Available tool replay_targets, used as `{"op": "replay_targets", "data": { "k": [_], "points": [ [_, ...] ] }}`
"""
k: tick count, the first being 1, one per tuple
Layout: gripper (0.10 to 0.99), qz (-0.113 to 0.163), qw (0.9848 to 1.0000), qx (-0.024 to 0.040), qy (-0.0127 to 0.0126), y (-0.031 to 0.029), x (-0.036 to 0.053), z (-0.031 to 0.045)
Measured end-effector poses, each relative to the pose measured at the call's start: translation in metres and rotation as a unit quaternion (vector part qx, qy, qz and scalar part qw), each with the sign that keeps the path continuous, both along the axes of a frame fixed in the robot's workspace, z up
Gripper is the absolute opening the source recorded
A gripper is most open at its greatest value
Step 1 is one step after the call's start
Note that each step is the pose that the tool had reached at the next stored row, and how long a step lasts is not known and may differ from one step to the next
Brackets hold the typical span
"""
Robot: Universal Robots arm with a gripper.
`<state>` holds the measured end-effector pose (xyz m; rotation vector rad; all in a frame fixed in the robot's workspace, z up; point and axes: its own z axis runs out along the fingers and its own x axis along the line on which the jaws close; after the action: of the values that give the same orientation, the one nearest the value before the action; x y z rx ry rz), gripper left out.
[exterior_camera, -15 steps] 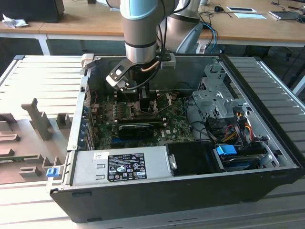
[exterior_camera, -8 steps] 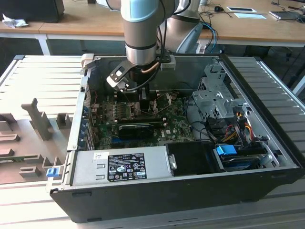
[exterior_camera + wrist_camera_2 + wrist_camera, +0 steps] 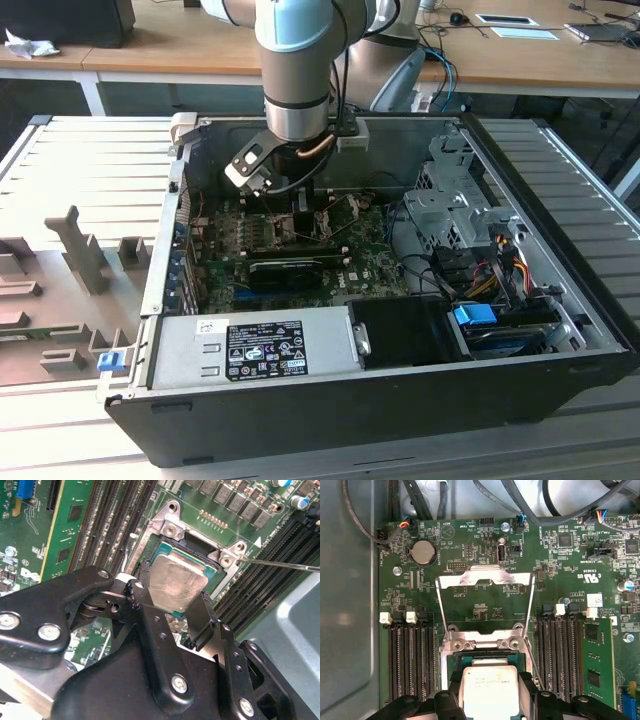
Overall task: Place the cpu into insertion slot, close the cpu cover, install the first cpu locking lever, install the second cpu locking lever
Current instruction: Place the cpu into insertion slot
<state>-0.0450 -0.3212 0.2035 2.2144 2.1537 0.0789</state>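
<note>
Black fingers (image 3: 202, 620) of the end effector (image 3: 174, 589) close on two opposite edges of the cpu (image 3: 177, 580), gripping it. The chip's silver-grey top lies inside the rim of the insertion slot (image 3: 190, 547), low over the dark centre; whether it is fully seated I cannot tell. So the first step, placing the chip, looks to be in hand. Finishing it calls, I judge, for the chip to sit flat and square in the socket before the grip loosens. Just beyond, the cpu cover (image 3: 485, 575) stands open on its hinge, and a thin locking lever (image 3: 280, 564) juts free. In the exterior view the arm (image 3: 295, 60) reaches into the computer case (image 3: 400, 420) toward its 11 o'clock corner.
</note>
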Motion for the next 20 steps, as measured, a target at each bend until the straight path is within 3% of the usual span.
{"op": "replay_targets", "data": {
  "k": [5,6,14,20],
  "points": [
    [0.541,0.000,1.0000,-0.0001,-0.0001,0.0001,0.0000,-0.0004],
    [0.604,0.000,1.0000,-0.0001,-0.0001,0.0003,0.0000,-0.0007],
    [0.604,0.000,1.0000,0.0031,-0.0001,0.0035,0.0000,-0.0025],
    [0.604,0.000,1.0000,0.0023,0.0001,0.0035,0.0000,0.0059]
  ]
}}
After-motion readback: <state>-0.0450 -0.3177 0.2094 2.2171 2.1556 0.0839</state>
